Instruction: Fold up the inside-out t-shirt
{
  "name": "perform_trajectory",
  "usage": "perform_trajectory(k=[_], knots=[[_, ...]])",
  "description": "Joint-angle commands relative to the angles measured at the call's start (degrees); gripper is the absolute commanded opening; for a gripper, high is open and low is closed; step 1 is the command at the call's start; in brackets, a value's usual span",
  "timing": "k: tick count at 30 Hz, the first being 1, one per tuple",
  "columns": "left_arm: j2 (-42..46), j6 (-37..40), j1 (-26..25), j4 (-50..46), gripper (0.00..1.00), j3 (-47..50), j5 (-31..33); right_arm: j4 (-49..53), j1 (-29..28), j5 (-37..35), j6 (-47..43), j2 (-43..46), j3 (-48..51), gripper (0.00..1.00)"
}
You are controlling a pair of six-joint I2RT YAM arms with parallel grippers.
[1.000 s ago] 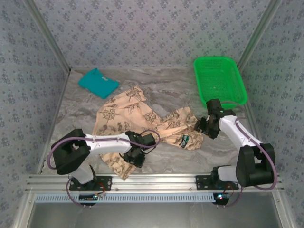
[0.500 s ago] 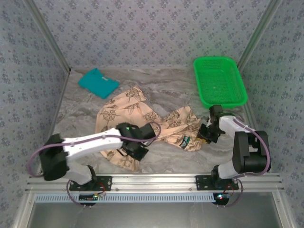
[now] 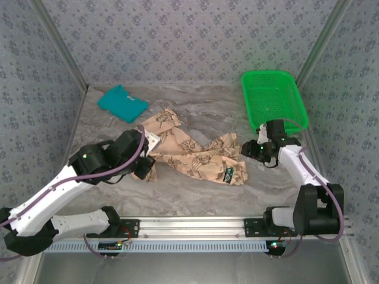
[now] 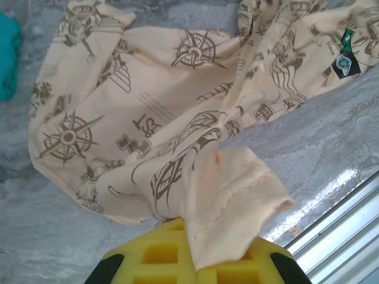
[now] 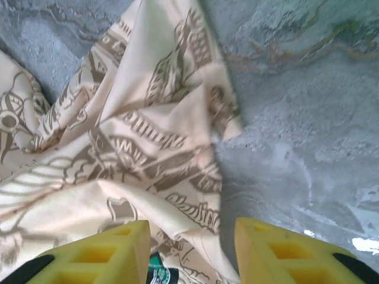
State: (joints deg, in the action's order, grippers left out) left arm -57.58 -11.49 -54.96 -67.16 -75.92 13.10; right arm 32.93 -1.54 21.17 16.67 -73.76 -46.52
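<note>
Your inside-out t-shirt lies crumpled in the middle of the worktop; its long axis slants from far left to near right, with the small dark label at the near-right end. The cloth is soft peach-beige, printed with brown compass roses and lettering, and creased into ridges; in the left wrist view a paler, plain stitched hem hangs over the yellow fingers. Your left claw is clamped on that hem at the shirt's near-left end, lifting a fold off the grey marbled surface. Your right claw sits at the shirt's right edge; its jaws stand apart, straddling the cloth below without pinching it. A folded teal shirt lies far left, near the printed shirt's far tip; a green mesh basket sits far right, just behind the right arm.
</note>
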Motion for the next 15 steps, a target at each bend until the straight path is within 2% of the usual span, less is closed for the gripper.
perform_trajectory(k=[1,3,5,8,11,15], knots=[[-0.12,6.42,0.22,-3.52,0.0,-0.37,-1.14,4.75,1.01,-3.17,-1.87,-2.82,-0.3,0.49],[-0.25,6.74,0.28,-4.02,0.0,1.07,-1.98,3.89,1.34,-3.38,-2.59,-3.46,-0.21,0.5],[-0.01,7.29,0.25,-3.79,0.0,2.75,-3.31,2.42,0.96,0.72,-2.68,-4.6,-0.77,0.5],[0.23,8.24,0.29,-2.88,0.0,4.41,-5.41,3.99,-2.29,1.91,-2.13,-8.9,-4.18,0.49],[0.71,8.65,0.29,-2.67,0.0,5.23,-3.7,3.11,-5.75,0.2,-1.81,-12.04,-5.06,0.49],[1.74,8.94,0.59,-2.77,0.0,5.76,-1.59,1.79,-7.17,2.59,-2.26,-16.27,-5.13,0.5]])
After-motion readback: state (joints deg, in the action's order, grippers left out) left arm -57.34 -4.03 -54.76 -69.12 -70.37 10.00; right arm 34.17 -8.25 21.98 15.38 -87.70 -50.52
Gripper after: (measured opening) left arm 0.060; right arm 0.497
